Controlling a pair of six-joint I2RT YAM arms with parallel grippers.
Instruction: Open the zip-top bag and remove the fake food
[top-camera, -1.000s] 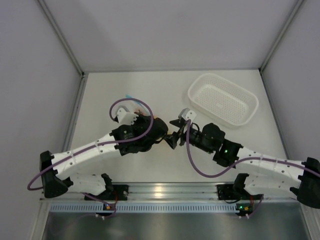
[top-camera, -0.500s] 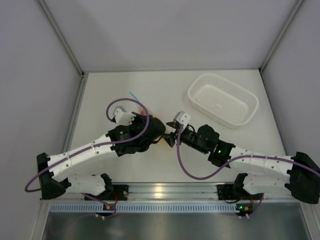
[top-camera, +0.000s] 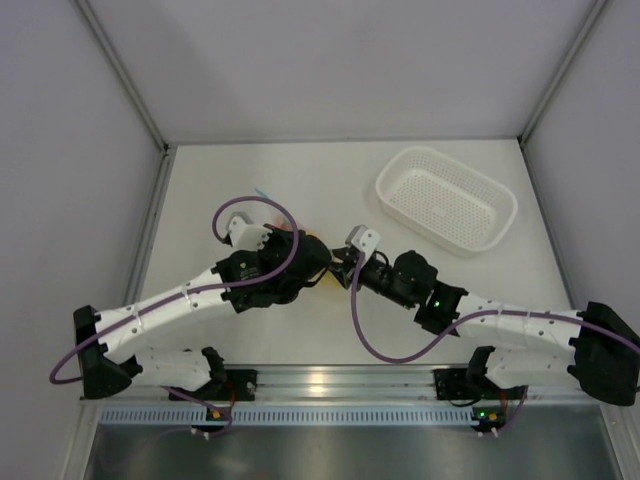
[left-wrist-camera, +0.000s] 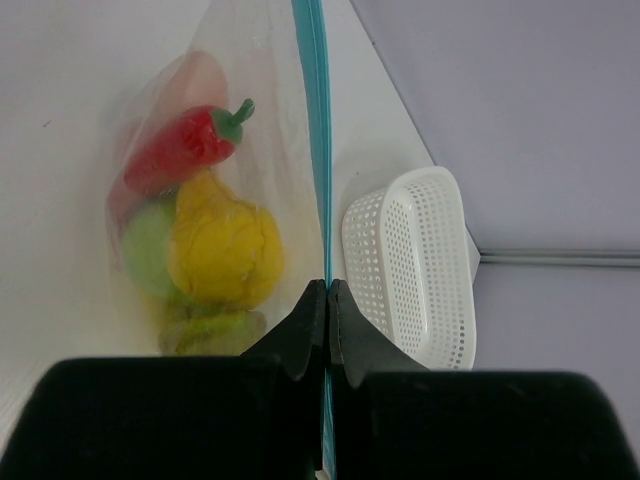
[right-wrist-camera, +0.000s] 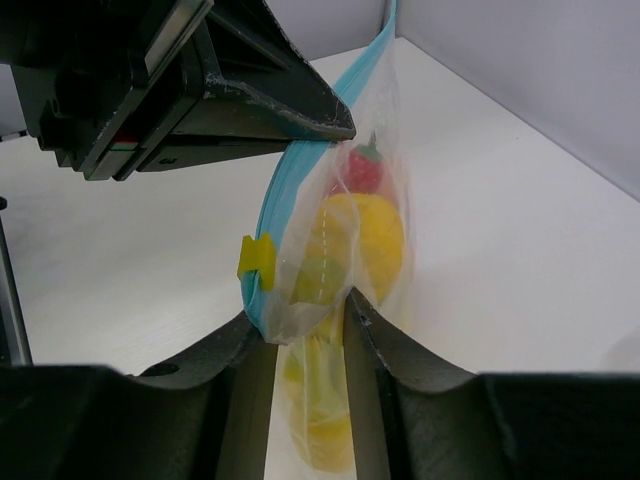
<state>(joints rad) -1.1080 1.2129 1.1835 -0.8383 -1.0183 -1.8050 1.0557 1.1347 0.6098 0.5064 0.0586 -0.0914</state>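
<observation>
Bending inward, the left arm's jaws clamp the zip-top bag (left-wrist-camera: 250, 150) while the right arm's close around it.

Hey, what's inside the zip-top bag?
The zip-top bag holds a red chili pepper, a yellow fruit, a green piece and a pink piece. Anything lower is hidden behind the left gripper.

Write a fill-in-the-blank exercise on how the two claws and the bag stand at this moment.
The left claw is shut on the ___ zip strip of the zip-top bag. The right claw brackets the bag near a ___ slider tab. The fake food lies ___ the bag. The chili pepper is ___.
Missing words: blue, yellow, inside, red.
</observation>
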